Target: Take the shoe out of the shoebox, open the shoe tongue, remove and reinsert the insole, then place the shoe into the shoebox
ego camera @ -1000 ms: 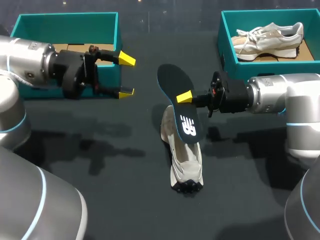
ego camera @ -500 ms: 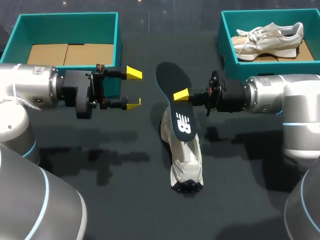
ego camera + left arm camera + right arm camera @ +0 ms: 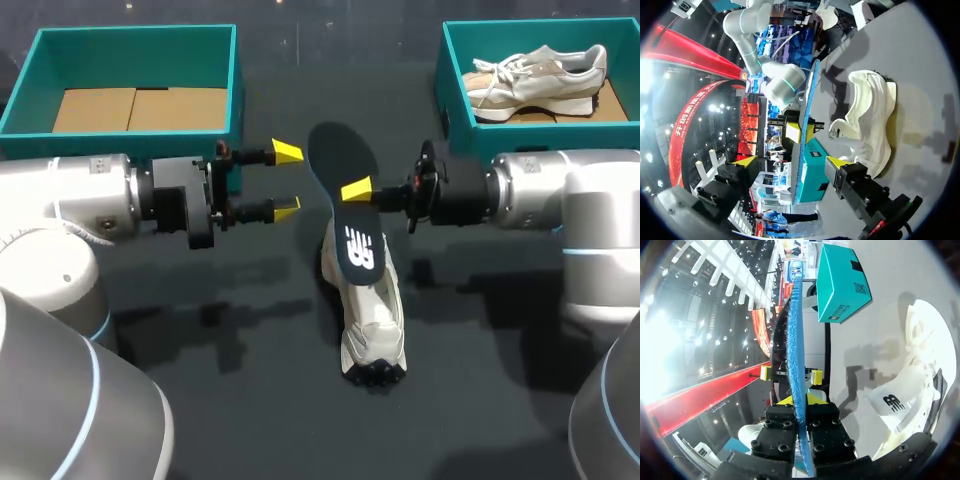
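Observation:
A dark insole point(image 3: 340, 160) is held flat above the white shoe point(image 3: 372, 320), which lies on the dark table. My right gripper point(image 3: 358, 191) is shut on the insole's middle from the right. In the right wrist view the blue-edged insole point(image 3: 795, 350) runs straight out between the shut fingers of the right gripper point(image 3: 800, 400), with the shoe point(image 3: 920, 365) beside it. My left gripper point(image 3: 289, 180) is open, its tips just left of the insole's upper half. In the left wrist view the insole point(image 3: 807, 115) is ahead of the open left gripper point(image 3: 791, 161), in line with the gap.
An empty teal shoebox point(image 3: 236, 70) sits at the back left, behind my left arm. A second teal shoebox point(image 3: 445, 80) at the back right holds another pale shoe point(image 3: 540, 65). Both arms hang level over the table's middle.
My left arm has swung right, from in front of the left shoebox to just beside the insole. The right gripper and insole have drifted slightly left. The shoe has not moved.

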Tool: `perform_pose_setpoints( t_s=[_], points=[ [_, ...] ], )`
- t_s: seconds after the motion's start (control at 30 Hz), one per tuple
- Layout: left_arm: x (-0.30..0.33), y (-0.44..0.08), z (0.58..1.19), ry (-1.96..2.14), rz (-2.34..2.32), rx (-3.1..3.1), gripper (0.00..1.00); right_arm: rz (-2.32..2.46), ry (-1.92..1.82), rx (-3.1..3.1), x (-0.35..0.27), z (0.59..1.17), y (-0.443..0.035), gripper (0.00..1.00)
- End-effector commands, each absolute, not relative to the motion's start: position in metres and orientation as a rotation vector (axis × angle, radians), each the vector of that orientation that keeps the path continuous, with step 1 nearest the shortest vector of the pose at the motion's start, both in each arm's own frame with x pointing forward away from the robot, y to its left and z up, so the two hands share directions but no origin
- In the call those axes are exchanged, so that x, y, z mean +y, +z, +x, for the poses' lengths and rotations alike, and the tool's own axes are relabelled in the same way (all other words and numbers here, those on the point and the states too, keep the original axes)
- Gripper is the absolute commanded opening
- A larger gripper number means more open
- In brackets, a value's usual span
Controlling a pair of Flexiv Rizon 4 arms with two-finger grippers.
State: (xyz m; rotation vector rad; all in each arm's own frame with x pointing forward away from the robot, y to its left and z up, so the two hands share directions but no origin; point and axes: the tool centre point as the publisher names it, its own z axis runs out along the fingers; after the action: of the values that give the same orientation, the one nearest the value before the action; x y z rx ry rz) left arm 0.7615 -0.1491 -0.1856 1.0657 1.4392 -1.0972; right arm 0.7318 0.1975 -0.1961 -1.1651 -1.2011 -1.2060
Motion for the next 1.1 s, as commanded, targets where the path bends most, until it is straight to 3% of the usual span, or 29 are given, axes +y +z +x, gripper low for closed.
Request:
perform_pose_setpoints(
  t_s=[0.03, 0.57, 0.87, 1.1],
  points=[
    [-0.161, -0.191, 0.772, -1.111, 1.059, 1.428, 0.51, -1.174, -1.207, -1.198, 0.204, 0.728, -0.194, 0.00],
    [-0.188, -0.202, 0.781, -1.127, 1.054, 1.401, 0.48, -1.163, -1.185, -1.196, 0.218, 0.724, -0.192, 0.00],
    [-0.195, -0.201, 0.777, -1.084, 1.045, 1.387, 0.34, -1.168, -1.194, -1.187, 0.220, 0.727, -0.195, 0.00],
    [-0.199, -0.202, 0.779, -1.075, 1.045, 1.389, 0.31, -1.162, -1.192, -1.186, 0.220, 0.727, -0.195, 0.00]
  ],
)
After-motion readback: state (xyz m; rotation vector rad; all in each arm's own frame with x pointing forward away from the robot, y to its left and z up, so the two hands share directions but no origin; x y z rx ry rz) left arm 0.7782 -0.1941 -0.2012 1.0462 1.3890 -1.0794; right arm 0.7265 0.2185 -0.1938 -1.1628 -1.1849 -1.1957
